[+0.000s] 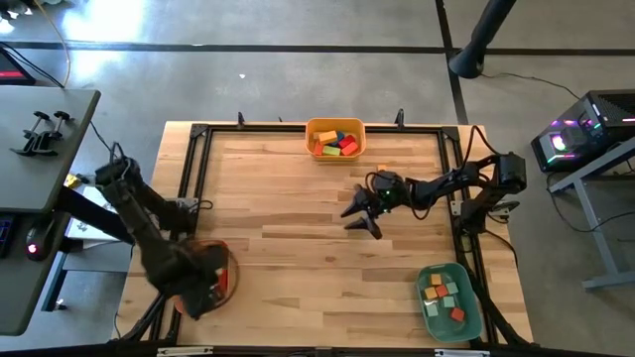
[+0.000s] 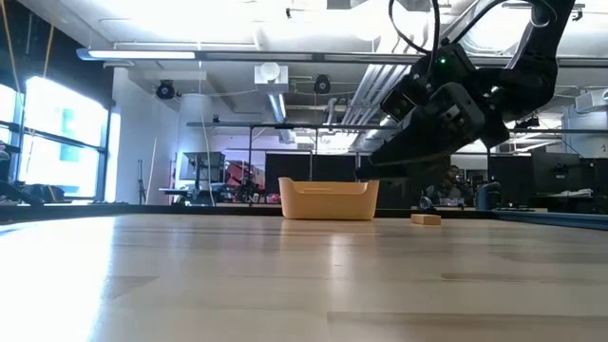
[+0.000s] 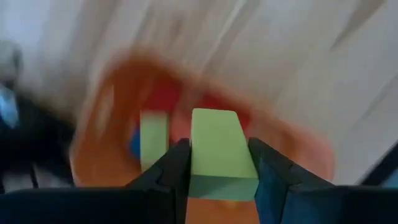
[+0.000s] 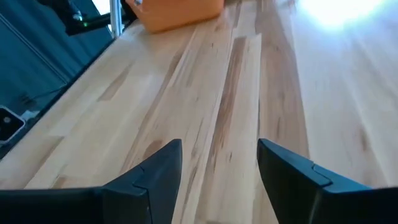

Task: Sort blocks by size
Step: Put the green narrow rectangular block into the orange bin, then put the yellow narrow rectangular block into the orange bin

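Grey concrete flooring is surrounding a pale wooden-plank bench edged by a black metal frame, with a dark side desk sitting off its left edge and a lit computer case glowing beyond its right edge. Across the room at bench height, shelving, ducting and bright windows are showing behind the work area.

At the near left corner, the left claw is hanging over an oblong orange plastic bin and pinching a light green wooden block between its two dark fingers; red and green blocks are lying in the bin beneath it, though blurred. From above, the left arm itself is covering most of that bin.

Near the middle of the bench, towards its right side, the right claw is hovering above bare planks with its fingers spread and nothing between them. Its wrist camera is looking past those fingers along the boards to a rectangular orange plastic bin standing at the far edge, which is holding red, yellow, green and orange blocks.

At the near right corner, a rounded teal plastic bin is holding small orange, red and pale blocks. From bench height, a single small tan wooden block is lying on the planks to the right of the far bin, close to the right claw.
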Tool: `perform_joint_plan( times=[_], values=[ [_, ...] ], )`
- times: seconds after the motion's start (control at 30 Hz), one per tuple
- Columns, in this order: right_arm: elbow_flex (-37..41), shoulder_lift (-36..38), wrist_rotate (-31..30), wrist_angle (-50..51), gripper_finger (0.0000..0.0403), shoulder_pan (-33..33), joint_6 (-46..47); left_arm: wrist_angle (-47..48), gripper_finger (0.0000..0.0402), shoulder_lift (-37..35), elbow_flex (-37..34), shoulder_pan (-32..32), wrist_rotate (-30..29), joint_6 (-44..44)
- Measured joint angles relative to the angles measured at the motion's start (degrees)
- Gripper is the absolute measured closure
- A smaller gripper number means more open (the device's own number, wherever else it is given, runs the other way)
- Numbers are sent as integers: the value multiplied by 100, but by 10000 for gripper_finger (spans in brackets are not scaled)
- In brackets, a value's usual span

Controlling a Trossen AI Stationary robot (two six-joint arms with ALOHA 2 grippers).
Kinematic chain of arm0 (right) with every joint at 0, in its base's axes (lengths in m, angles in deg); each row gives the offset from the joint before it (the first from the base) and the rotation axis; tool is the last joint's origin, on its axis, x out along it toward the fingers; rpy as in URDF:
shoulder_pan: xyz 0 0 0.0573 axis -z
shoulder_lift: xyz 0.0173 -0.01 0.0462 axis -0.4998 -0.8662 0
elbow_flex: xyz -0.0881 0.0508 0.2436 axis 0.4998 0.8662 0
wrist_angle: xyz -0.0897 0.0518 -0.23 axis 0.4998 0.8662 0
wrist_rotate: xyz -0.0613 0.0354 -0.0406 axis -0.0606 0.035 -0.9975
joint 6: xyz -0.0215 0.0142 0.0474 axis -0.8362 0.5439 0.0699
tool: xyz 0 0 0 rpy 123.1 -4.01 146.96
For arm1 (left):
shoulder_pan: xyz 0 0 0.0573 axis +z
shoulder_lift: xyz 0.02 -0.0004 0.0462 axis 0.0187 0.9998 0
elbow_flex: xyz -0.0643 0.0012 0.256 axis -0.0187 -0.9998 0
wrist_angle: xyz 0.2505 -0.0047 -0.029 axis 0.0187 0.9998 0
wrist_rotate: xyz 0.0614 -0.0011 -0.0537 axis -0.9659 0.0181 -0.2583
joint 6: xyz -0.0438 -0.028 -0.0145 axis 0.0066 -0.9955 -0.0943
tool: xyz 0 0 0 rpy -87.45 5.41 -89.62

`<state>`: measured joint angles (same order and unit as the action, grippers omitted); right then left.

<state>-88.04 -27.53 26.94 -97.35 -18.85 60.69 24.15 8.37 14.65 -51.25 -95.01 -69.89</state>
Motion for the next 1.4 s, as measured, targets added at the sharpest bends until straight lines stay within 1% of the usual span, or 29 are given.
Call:
perform_joint_plan(
  times=[0.03, 0.07, 0.17, 0.23, 0.37, 0.43, 0.53, 0.63, 0.7, 0.77, 0.83, 0.87, 0.93, 1.0, 1.07, 1.13, 1.17, 1.27, 1.33, 1.4],
  values=[
    [1, 0, 1, -73, 199, 14, -2, 61, 296, 1, -22, -156, 233, -403],
    [-1, 0, -1, -134, 199, 14, 0, 30, 296, -9, -86, -308, 310, -678],
    [1, 0, -1, -275, 199, 14, -90, -326, 296, -1, -472, -662, 333, -1189],
    [1, 0, -3, -295, 199, 14, -119, -626, 296, 4, -831, -768, 285, -1555],
    [1, 0, -1, -304, 199, 14, -109, -1446, 295, 5, -1537, -769, 243, -1806],
    [1, 0, -1, -303, 199, 14, -107, -1680, 283, 3, -1814, -681, 238, -1946],
    [1, 2, -3, -366, 199, 14, -107, -1669, 253, -17, -1976, -600, 214, -2324],
    [4, 128, -15, -364, 199, 60, -104, -1497, 222, -62, -1965, -581, 214, -2550],
    [5, 325, -24, -182, 199, 163, -82, -1387, 205, -199, -1896, -625, 197, -2603],
    [4, 581, -164, 29, 199, 288, -76, -1180, 191, -347, -1798, -670, 121, -2691],
    [4, 935, -502, 439, 199, 396, -94, -906, 184, -574, -1627, -690, -310, -2827],
    [4, 1109, -765, 628, 199, 432, -135, -786, 182, -664, -1563, -689, -713, -2893],
    [4, 1495, -1332, 1056, 199, 468, -245, -721, 181, -805, -1519, -684, -1934, -2942],
    [4, 1832, -1851, 1365, 199, 465, -378, -811, 181, -902, -1506, -675, -3342, -2751],
    [4, 2104, -2254, 1665, 199, 464, -502, -846, 183, -909, -1505, -595, -4359, -2418],
    [4, 2295, -2684, 1928, 199, 465, -518, -860, 187, -906, -1529, -444, -5043, -2121],
    [4, 2364, -2996, 2085, 199, 476, -386, -898, 189, -911, -1567, -338, -5318, -1983],
    [3, 2473, -3981, 2663, 199, 590, 505, -1301, 195, -889, -1766, 31, -6033, -1504],
    [3, 2460, -4268, 3171, 199, 699, 989, -1778, 198, -822, -1892, 289, -6442, -1047],
    [4, 2337, -4361, 3496, 199, 779, 1253, -2353, 200, -717, -2027, 550, -6778, -506]
  ],
)
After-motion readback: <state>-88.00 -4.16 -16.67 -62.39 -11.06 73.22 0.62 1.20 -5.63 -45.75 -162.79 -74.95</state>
